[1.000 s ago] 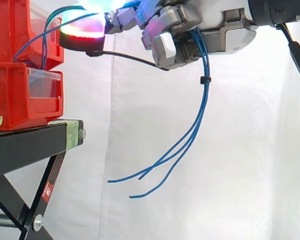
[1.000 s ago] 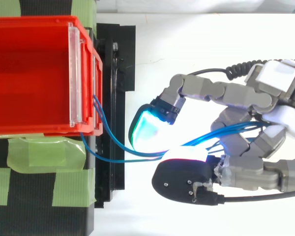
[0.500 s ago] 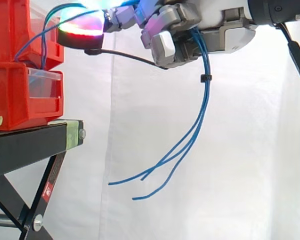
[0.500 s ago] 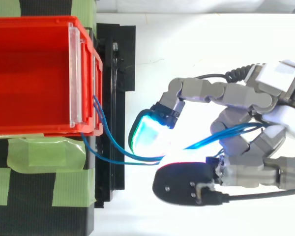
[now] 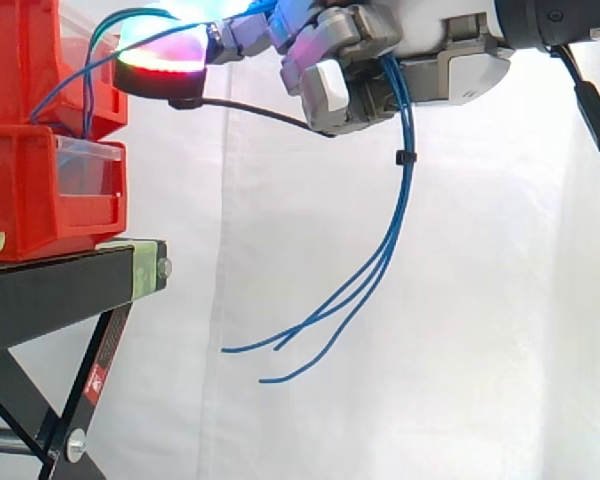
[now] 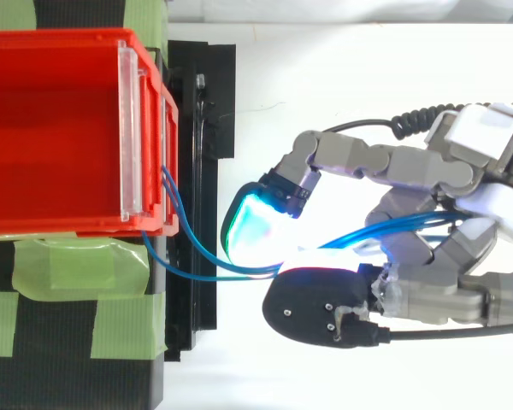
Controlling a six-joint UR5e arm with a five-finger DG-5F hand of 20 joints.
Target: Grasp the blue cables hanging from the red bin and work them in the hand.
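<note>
Red bin (image 6: pixel 51 128) at left feeds the blue cables (image 5: pixel 407 180) rightward into the hand (image 5: pixel 445 70), whose curled fingers grip the bundle while its loose ends dangle below, and though we see its glowing pads (image 6: pixel 252 224) about as far apart as a moment ago, we judge the working under way.

Red bins (image 5: pixel 30 190) on a black stand (image 5: pixel 50 290) patched with pale green tape (image 6: pixel 77 265) — blue cables (image 5: pixel 406 185), black tie (image 5: pixel 404 158); grey hand (image 6: pixel 410 166), pads (image 6: pixel 256 224) glowing cyan and red.

Red bins (image 5: pixel 25 195) on black stand (image 5: pixel 40 300)
</note>
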